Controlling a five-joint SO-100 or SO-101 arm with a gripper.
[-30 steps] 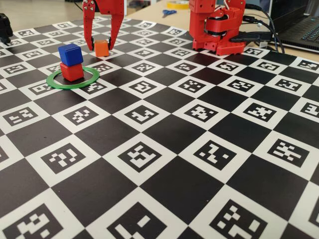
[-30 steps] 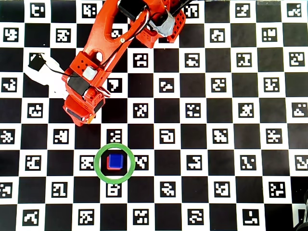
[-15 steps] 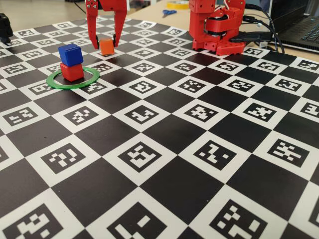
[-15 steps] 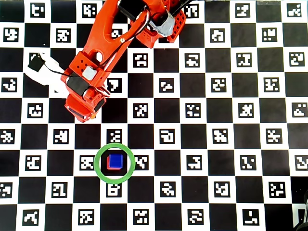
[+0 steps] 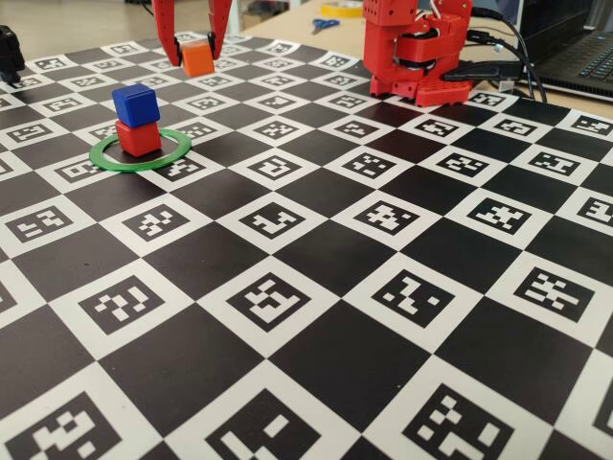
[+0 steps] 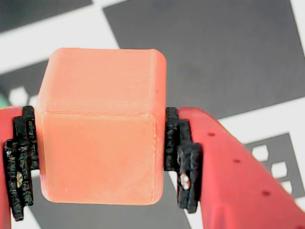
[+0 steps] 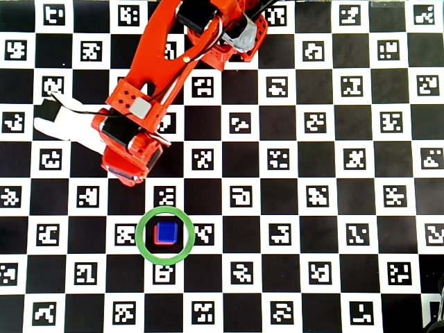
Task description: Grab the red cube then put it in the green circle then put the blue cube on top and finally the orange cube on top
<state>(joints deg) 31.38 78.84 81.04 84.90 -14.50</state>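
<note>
In the fixed view the orange cube (image 5: 197, 58) hangs above the back left of the board, with my red gripper (image 5: 194, 56) shut on it. The wrist view shows the orange cube (image 6: 100, 124) pinched between the black pads (image 6: 183, 157) of my gripper (image 6: 100, 157). In front of it the blue cube (image 5: 135, 103) sits on the red cube (image 5: 139, 138) inside the green circle (image 5: 141, 164). From overhead, the blue cube (image 7: 166, 233) covers all but a sliver of the red cube (image 7: 155, 235) within the green circle (image 7: 165, 209). My gripper (image 7: 130, 170) hides the orange cube there.
The arm's red base (image 5: 417, 53) stands at the back of the checkered marker board (image 5: 316, 287). Scissors (image 5: 324, 24), a yellow tape roll (image 5: 342, 8) and a laptop (image 5: 584, 57) lie beyond the board. A white wrist-camera mount (image 7: 66, 125) juts out left of the arm.
My gripper closed on the orange cube and lifted it off the board. From overhead it has shifted slightly toward the ring. The red and blue stack has not moved.
</note>
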